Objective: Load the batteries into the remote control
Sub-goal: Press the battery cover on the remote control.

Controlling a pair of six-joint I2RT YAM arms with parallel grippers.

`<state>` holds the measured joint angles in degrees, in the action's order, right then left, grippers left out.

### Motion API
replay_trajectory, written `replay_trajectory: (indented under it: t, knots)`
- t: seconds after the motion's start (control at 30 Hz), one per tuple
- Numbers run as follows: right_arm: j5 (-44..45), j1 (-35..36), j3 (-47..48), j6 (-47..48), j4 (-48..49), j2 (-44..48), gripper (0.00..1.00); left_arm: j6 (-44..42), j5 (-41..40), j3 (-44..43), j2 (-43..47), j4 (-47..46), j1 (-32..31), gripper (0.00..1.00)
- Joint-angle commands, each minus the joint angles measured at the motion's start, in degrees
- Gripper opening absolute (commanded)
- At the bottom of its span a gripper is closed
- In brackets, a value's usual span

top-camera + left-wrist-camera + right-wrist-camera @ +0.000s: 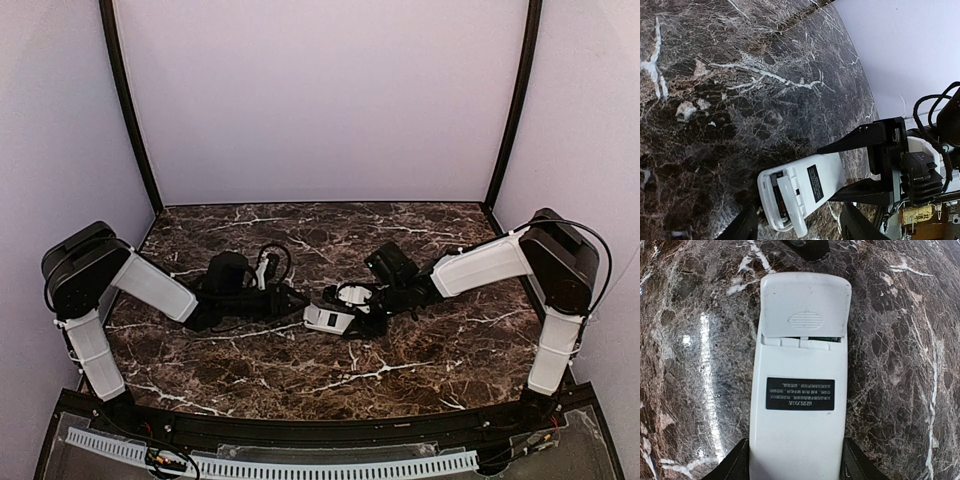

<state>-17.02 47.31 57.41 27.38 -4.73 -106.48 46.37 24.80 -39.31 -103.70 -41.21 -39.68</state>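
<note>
1. Near the middle of the dark marble table (pixel 250 365), the remote control (pixel 328 318) is turned white back up, showing a black label (pixel 800 394).
2. The right gripper (pixel 795 466) is clamped on the remote's long sides, at the end away from the battery cover (pixel 805 305).
3. The left gripper (pixel 799 222) has its jaws apart, straddling the cover end.
4. The cover stands raised open; a battery can be seen inside.

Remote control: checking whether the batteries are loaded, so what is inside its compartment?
On the remote control, the lid is tilted up, leaving the compartment open at the side. A dark battery with a copper-coloured end shows through the gap.
</note>
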Motion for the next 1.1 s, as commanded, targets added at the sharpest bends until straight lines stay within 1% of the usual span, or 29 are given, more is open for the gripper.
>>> replay_trajectory:
  t: [0.0, 0.17, 0.27, 0.37, 0.83, 1.07]
  knots:
    - [-2.67, 0.06, -0.04, 0.31, -2.65, 0.92, 0.06, -1.18, 2.1, -1.66, -0.26, 2.54, 0.14, 0.56]
    - [-2.99, 0.11, 0.05, 0.42, -2.63, 0.92, 0.05, -2.04, 1.37, -2.64, -1.16, 4.77, -0.18, 0.52]
    - [-3.1, 0.13, 0.02, 0.45, -2.74, 0.83, 0.05, -2.82, 1.39, -3.99, -1.74, 6.72, -0.49, 0.45]
    - [-2.94, 0.11, 0.06, 0.4, -2.67, 0.83, 0.05, -2.72, 1.68, -4.47, -2.5, 7.21, -0.57, 0.4]
    - [-3.2, 0.07, 0.07, 0.5, -2.79, 0.92, 0.05, 0.4, 2.76, -4.57, -4.43, 4.4, -0.68, 0.22]
    - [-3.46, 0.13, 0.0, 0.55, -2.89, 0.92, 0.04, 1.44, 3.29, -4.15, -5.22, 2.43, -0.66, 0.19]
